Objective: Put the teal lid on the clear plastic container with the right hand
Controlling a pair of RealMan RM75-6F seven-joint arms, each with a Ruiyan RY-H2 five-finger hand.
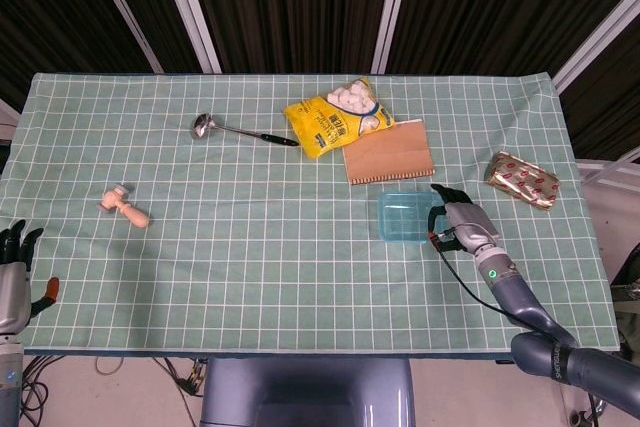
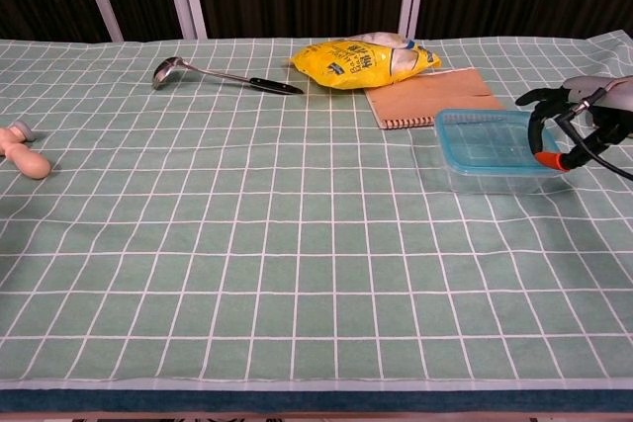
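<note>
One clear plastic container [image 1: 404, 215], teal lid [image 2: 487, 135] seated on it, sits right of centre. Right hand [image 1: 458, 219] alongside, fingers closed on the container's right wall. Left hand [image 1: 14, 269] idle, fingers apart. One ladle [image 1: 240, 131], one notebook [image 1: 388, 153].

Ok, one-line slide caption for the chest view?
Right hand beside the lidded clear container on the checked tablecloth.
</note>
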